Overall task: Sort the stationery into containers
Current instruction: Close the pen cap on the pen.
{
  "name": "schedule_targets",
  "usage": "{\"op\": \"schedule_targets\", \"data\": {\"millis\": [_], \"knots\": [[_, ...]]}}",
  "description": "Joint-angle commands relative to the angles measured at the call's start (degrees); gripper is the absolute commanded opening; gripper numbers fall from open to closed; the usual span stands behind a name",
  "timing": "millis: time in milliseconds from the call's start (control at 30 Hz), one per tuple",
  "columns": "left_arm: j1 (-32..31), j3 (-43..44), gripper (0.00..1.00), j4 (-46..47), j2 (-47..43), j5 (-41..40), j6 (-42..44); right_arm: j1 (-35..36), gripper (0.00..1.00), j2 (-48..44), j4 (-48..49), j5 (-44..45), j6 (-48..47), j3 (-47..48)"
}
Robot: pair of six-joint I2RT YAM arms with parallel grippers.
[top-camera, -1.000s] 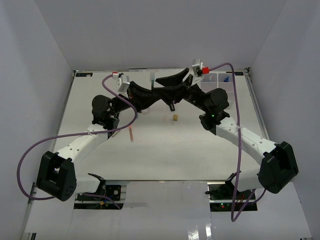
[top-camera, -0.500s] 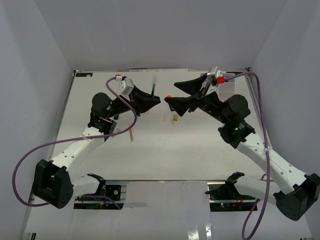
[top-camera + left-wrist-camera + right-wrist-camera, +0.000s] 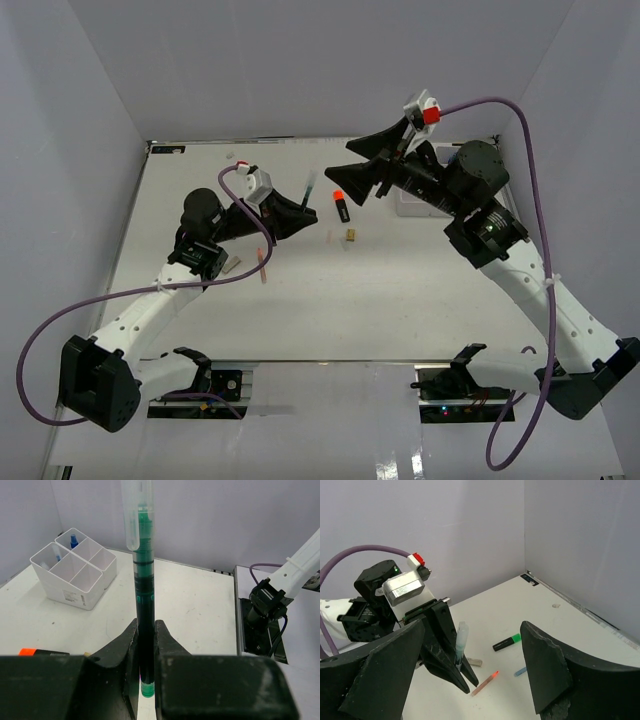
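Plain pale lilac walls (image 3: 300,60) close in the white table (image 3: 400,300) on three sides, and its top is scuffed here and there. Over on the left a small grey block (image 3: 232,265) lies beside a pink stick (image 3: 262,268). Just past them the left gripper (image 3: 303,213) is pinched tight on a green pen (image 3: 144,580) with a clear cap, standing upright in its jaws above the table. Near the middle lie an orange-capped marker (image 3: 342,208) and a tan block (image 3: 351,235). A green-capped marker (image 3: 507,642) and a thin blue pen (image 3: 520,671) lie loose too (the right wrist view shows them). The right gripper (image 3: 338,183) hangs above with its jaws wide, holding nothing. Behind it stands a white organiser box (image 3: 75,577) with a blue-capped bottle (image 3: 73,541) in its far compartment.
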Motion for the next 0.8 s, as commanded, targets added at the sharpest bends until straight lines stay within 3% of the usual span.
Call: {"op": "schedule_targets", "data": {"millis": [0,133,767], "knots": [[-0.23,-0.44,0.00,-2.69,-2.09,1.11,1.82,0.24,0.83,2.90,-4.01,-1.94,-0.36,3.57],[-0.23,0.44,0.00,-4.89,-1.82,1.29,2.43,0.85,0.82,5.80,-7.00,-2.21,-1.32,6.65],[-0.23,1.06,0.00,-8.14,-2.00,-2.14,4.10,2.61,0.74,11.43,-4.19,-4.40,-1.59,6.74]]}}
